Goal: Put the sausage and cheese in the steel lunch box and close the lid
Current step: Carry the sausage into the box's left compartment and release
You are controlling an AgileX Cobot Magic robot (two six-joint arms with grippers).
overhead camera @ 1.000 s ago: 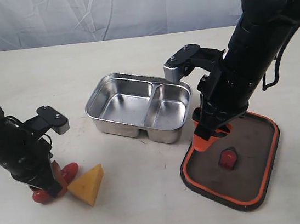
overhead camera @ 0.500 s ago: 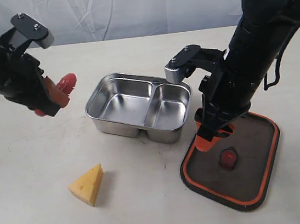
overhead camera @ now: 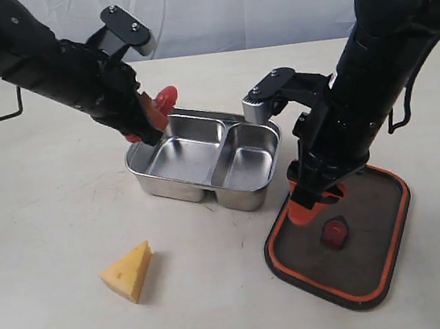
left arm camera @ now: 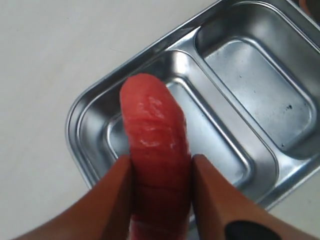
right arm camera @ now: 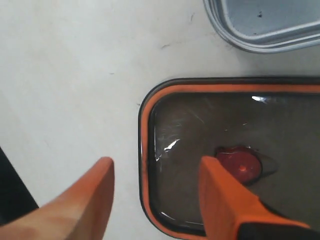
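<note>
My left gripper [overhead camera: 147, 119] is shut on the red sausage [overhead camera: 161, 104] [left arm camera: 155, 145], holding it just above the far left rim of the steel lunch box [overhead camera: 143, 172] [left arm camera: 80, 115], over its larger compartment. The yellow cheese [overhead camera: 128, 271] lies on the table in front of the box, to the left. The dark lid [overhead camera: 378, 253] [right arm camera: 200, 120] with its orange rim lies flat to the right of the box, its red valve [overhead camera: 334, 233] [right arm camera: 240, 165] showing. My right gripper [overhead camera: 310, 201] [right arm camera: 156, 167] is open, straddling the lid's near left edge.
A pale curtain hangs behind the light table. Both compartments of the box hold nothing. The right arm's black links rise over the lid and the box's right end.
The left gripper lifted the sausage from beside the cheese, swung up and right, and now holds it over the box's left end. The right arm stayed still.
</note>
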